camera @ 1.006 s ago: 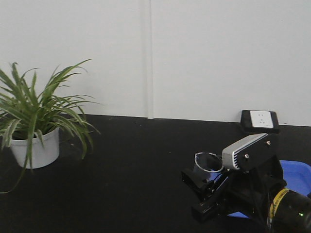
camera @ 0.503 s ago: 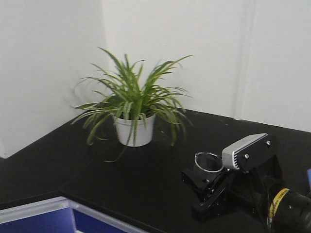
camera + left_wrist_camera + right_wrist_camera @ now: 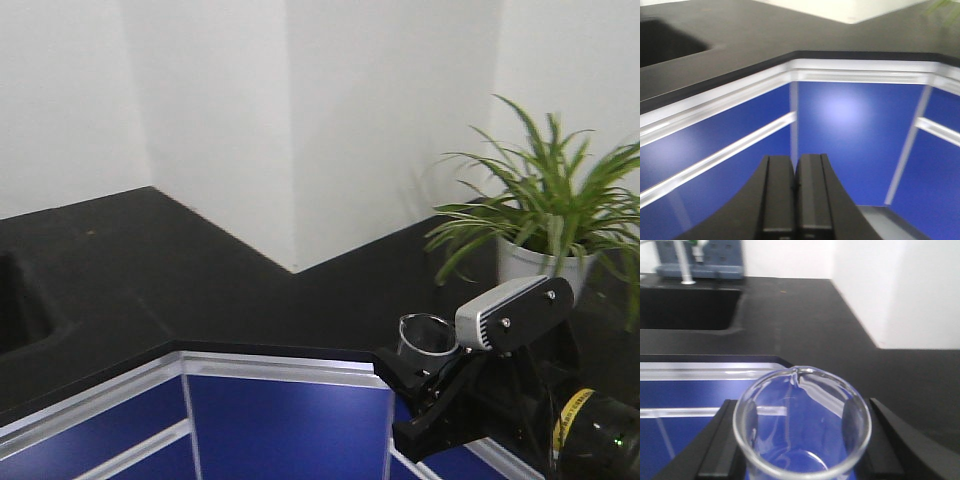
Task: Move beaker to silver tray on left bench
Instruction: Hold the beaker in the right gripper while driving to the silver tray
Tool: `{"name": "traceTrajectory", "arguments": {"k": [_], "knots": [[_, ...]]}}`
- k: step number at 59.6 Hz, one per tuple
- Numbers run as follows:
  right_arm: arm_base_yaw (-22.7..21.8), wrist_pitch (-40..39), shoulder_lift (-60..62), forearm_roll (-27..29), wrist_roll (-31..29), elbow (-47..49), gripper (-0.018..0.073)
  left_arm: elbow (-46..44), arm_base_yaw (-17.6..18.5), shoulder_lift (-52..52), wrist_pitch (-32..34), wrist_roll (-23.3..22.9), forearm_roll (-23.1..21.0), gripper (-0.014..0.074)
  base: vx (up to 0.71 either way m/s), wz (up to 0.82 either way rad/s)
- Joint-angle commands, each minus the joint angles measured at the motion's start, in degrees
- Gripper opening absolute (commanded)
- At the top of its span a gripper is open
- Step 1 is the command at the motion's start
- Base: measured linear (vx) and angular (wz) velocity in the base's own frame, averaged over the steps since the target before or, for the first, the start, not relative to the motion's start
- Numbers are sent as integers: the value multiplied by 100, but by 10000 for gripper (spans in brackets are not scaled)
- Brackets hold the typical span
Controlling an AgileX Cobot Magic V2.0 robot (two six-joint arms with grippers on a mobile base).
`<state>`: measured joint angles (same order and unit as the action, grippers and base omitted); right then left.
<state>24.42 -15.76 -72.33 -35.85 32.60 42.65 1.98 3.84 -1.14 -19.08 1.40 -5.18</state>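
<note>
The right end effector (image 3: 414, 372) grasps the clear beaker (image 3: 802, 422) upright, just short of the black worktop (image 3: 230, 290) corner. The left end effector (image 3: 795, 167) is clenched, empty.

Matte black desk (image 3: 230, 290) with blue-and-white cabinet fronts (image 3: 280, 420) wraps round a white wall corner (image 3: 290, 150). Inset black sink (image 3: 18, 300) at its left end; white-potted green plant (image 3: 540, 262) at the back right edge.

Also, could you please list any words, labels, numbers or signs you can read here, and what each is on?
No text can be read in any view.
yellow band on the right arm: dark marks, too small to read.
beaker: no printing shows on the glass.
blue-grey unit behind the sink: blurred, nothing legible.
</note>
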Motion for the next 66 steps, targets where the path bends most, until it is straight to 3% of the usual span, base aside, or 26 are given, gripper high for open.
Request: {"name": "traceTrajectory", "arguments": {"k": [1, 66], "knots": [[0, -421, 125, 47, -18, 205, -10, 102, -11, -33, 479, 2, -29, 1, -7, 80], [0, -415, 125, 47, -18, 205, -10, 102, -11, -33, 479, 2, -29, 1, -3, 79]]}}
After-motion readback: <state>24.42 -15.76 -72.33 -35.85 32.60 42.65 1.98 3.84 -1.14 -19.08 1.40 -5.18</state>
